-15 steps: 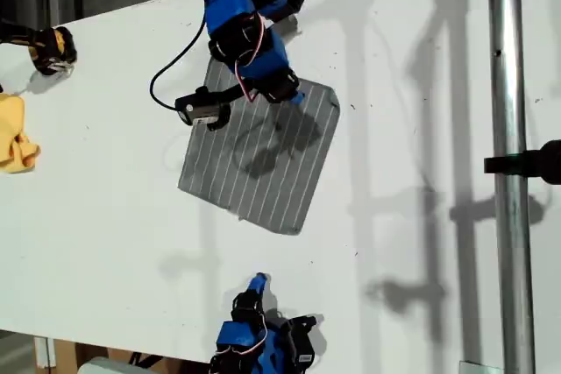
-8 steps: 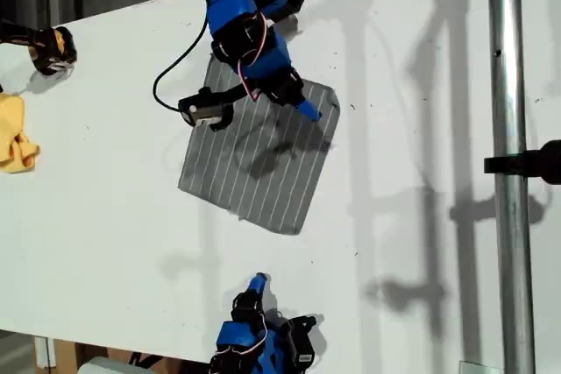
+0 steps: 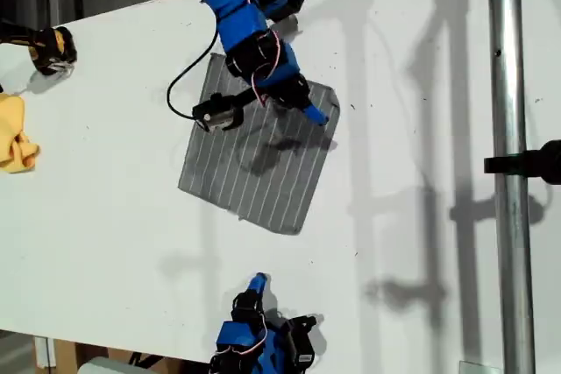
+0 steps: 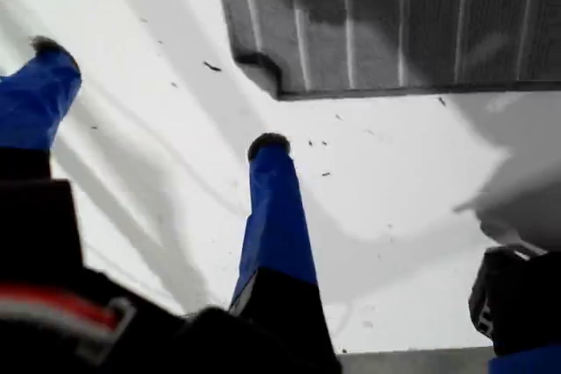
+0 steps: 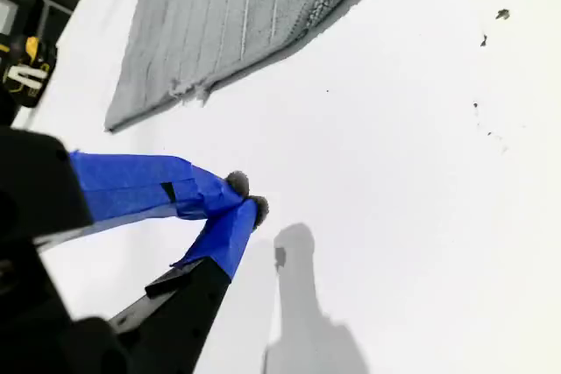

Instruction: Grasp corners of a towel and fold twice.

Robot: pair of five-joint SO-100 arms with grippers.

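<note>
Two grippers: both hold nothing.
First gripper (image 4: 158, 94): jaws spread wide, by a towel corner (image 4: 259, 67), ready to pinch.
Second gripper (image 5: 244, 197): tips pressed together, waiting apart.
Towel (image 3: 254, 164): flat on white table (image 3: 114, 216).

Grey white-striped soft rectangular towel (image 3: 257, 158) flat on the white table (image 3: 421, 243), mid-scene in the exterior view. Blue first gripper (image 3: 317, 116) over the towel's corner (image 3: 329, 94) toward that view's upper right. Blue second gripper (image 3: 256, 283) below the towel, well apart. Crumpled yellow cloth (image 3: 16, 136) at the exterior view's left edge. Upright metal pole (image 3: 511, 164) at its right.
</note>
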